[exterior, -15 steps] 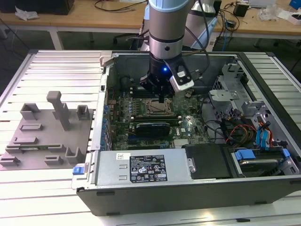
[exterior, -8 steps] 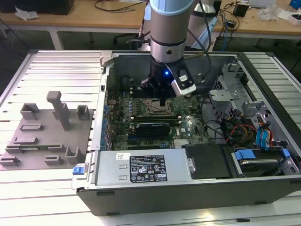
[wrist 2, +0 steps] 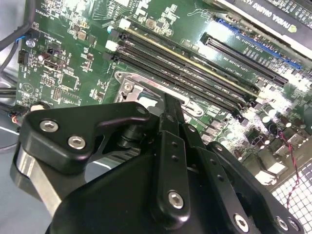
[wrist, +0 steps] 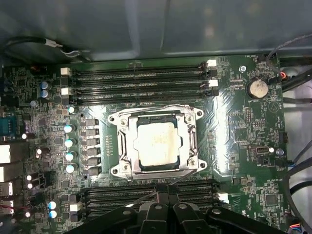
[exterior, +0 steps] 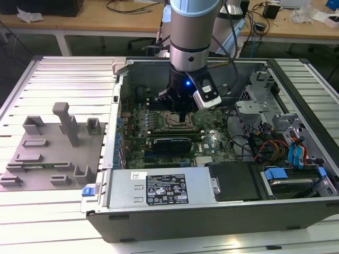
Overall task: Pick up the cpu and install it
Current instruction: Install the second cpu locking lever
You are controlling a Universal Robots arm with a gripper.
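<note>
The cpu (wrist: 158, 144), a pale silvery square chip, lies flat inside the socket frame (wrist: 122, 146) on the green motherboard (wrist: 234, 126) in the first wrist view. Nothing is touching it. My gripper (wrist: 168, 195) hovers just beside the socket, over the memory slots, with its black fingers drawn together and nothing between them. In the second wrist view the gripper (wrist 2: 168, 105) points down at the socket's metal bracket (wrist 2: 129, 87). In the exterior view the gripper (exterior: 184, 117) hangs inside the open computer case, directly above the socket area.
Memory slots (wrist: 136, 80) flank the socket on two sides. A long black expansion card (exterior: 170, 144) lies near the socket, with the power supply (exterior: 159, 188) in front. Drive bays and cables (exterior: 286, 153) crowd the exterior view's right. A grey fixture plate (exterior: 53, 153) sits outside the case.
</note>
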